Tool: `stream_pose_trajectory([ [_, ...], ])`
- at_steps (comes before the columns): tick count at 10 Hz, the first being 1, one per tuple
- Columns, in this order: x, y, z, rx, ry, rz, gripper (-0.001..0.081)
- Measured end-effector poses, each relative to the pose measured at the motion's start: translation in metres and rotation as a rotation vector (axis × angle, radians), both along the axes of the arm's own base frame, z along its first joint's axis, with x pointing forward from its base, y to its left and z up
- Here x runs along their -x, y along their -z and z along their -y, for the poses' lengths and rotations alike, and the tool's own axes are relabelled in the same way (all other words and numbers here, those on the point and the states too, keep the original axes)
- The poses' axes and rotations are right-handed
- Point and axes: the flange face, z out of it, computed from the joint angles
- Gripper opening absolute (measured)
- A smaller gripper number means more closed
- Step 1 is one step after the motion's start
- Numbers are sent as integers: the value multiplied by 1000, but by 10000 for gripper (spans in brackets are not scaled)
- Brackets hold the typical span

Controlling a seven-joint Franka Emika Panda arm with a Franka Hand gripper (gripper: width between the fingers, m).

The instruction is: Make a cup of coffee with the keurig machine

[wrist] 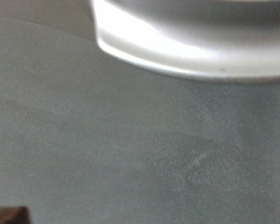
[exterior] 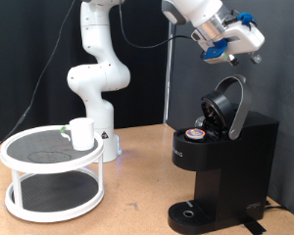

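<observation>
The black keurig machine (exterior: 223,162) stands at the exterior view's right with its domed lid (exterior: 225,103) hinged up. A small brown-topped pod (exterior: 196,130) sits in the open chamber. The round drip tray (exterior: 191,213) at its base is bare. The white cup (exterior: 81,133) stands on the top tier of a round white rack at the exterior view's left. My gripper (exterior: 216,56) hangs in the air above the raised lid, touching nothing. The wrist view is blurred and shows only a curved silver edge (wrist: 177,47) over a grey surface, but for a fingertip at the lower left corner.
The two-tier round white rack (exterior: 51,176) takes up the table's left part in the exterior view. The arm's white base (exterior: 98,88) stands behind it. A black curtain hangs behind the machine. Bare wooden table (exterior: 137,211) lies between rack and machine.
</observation>
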Motion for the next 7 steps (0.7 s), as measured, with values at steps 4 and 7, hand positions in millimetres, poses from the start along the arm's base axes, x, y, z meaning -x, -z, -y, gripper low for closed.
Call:
stream_pose_trajectory([
  [4, 5, 5, -4, 46, -3, -36, 217],
  [7, 3, 26, -10, 84, 7, -67, 16],
])
